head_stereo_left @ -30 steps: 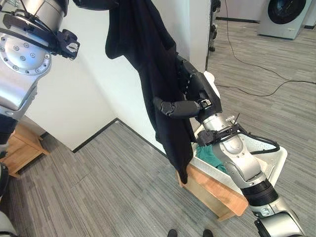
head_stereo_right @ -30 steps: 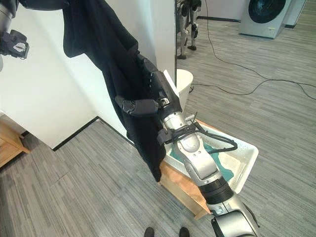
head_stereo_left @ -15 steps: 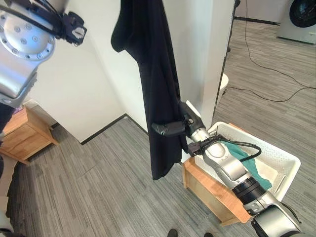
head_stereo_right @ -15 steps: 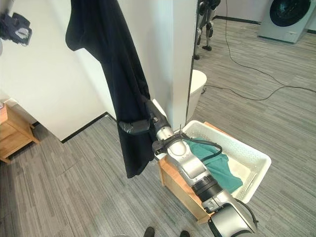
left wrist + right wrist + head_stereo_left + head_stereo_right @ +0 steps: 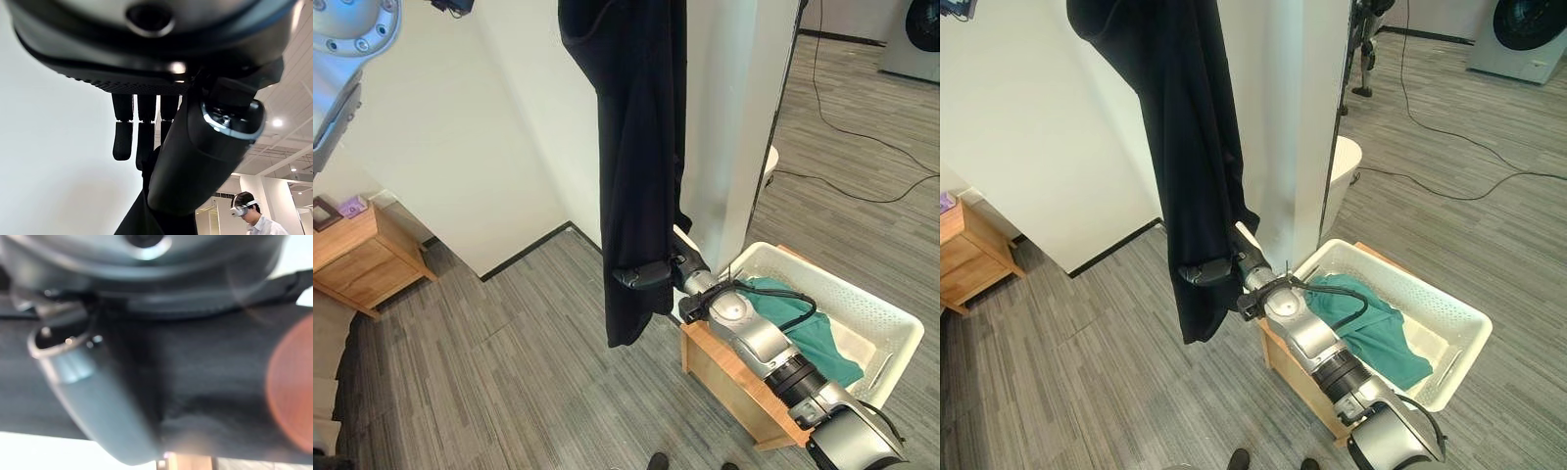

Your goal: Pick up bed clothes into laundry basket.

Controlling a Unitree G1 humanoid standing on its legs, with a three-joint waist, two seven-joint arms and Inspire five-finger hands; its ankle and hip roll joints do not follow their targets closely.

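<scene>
Beside the white laundry basket (image 5: 891, 338), on its wall side, a long black garment (image 5: 641, 147) hangs straight down in front of the white pillar (image 5: 734, 117), its lower hem clear of the floor. Its top end runs out of the head views, so the grip there is cut off; in the left wrist view the left hand (image 5: 146, 132) shows fingers curled down with dark cloth bunched between them and the thumb, pinching the garment. The right hand (image 5: 1209, 270) reaches away from the basket into the cloth's lower part; its fingers are buried behind the fabric (the right wrist view is too blurred to help), so whether they grip is unclear. The basket sits on a wooden stand (image 5: 734, 377) and already holds a green cloth (image 5: 1371, 328). A small wooden cabinet (image 5: 367, 255) stands well apart from the basket.
</scene>
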